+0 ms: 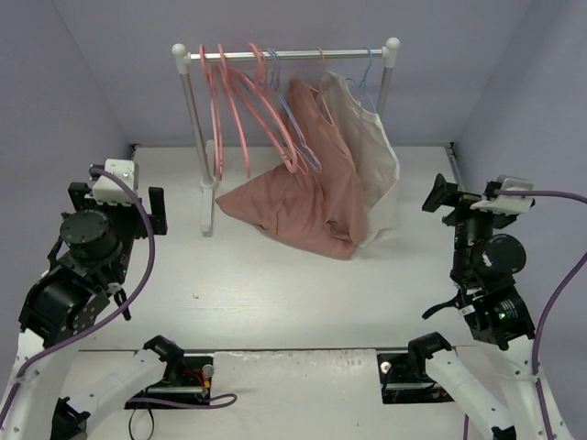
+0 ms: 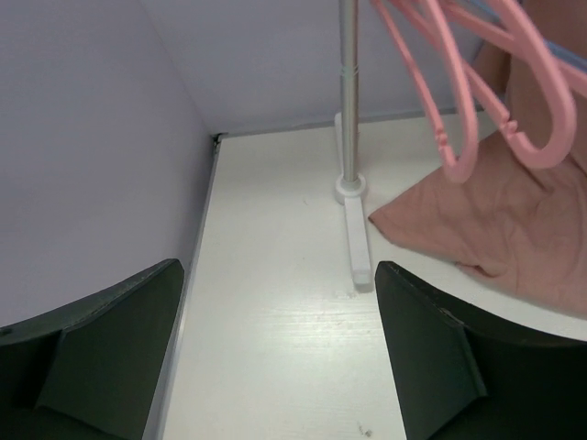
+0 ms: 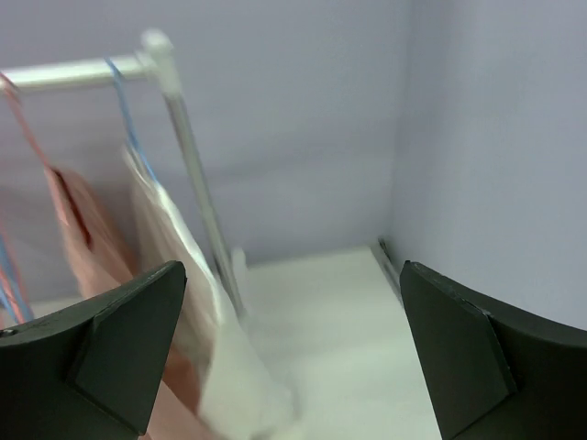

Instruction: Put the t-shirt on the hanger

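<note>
Jaws on both arms stand spread and empty, the left arm (image 1: 87, 247) at 9 o'clock on the desk (image 1: 275, 302), the right arm (image 1: 486, 275) at 3. The t-shirt (image 1: 303, 197) hangs under a hanger (image 1: 321, 62) on the rail (image 1: 293, 53), its long axis falling from 12 toward 7 o'clock, its hem pooled on the desk. That hem lies near the left jaws, at their 3 o'clock. A white shirt (image 1: 371, 147) screens it from the right jaws, so the left looks better placed.
</note>
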{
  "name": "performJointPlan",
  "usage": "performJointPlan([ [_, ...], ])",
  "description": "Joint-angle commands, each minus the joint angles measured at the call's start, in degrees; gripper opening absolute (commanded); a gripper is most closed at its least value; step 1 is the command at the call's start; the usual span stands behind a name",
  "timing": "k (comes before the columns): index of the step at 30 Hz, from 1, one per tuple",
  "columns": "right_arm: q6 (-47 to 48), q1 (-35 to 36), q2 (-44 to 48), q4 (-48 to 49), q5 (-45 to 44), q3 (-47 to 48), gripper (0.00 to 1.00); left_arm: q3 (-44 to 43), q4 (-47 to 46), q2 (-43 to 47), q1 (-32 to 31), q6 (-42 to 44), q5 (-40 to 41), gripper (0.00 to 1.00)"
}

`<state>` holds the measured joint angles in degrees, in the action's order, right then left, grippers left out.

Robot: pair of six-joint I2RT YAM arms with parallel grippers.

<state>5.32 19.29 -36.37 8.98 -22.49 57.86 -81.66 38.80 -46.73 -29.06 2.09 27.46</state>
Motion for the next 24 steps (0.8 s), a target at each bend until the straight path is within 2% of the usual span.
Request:
performJointPlan([
  [1,-4.6,-0.1,3.0,-5.1,-9.7,-4.4,1.00,3.2,-2.2,2.7,0.5,-0.7,3.3,0.81],
  [4,-5.3,0.0,3.0,-7.1,-14.0,-4.9,1.00,6.2,-2.6,3.8,0.6,0.2,4.5,0.81],
  [15,-8.9,0.0,0.4,-8.0,-9.2,-3.5,1.00,11.7,-3.6,4.4,0.6,-5.0,4.3,0.81],
  [24,-8.0,0.0,-2.9,-8.1,-6.0,-1.0,1.00,12.1,-3.7,4.0,0.6,-7.5,4.3,0.81],
])
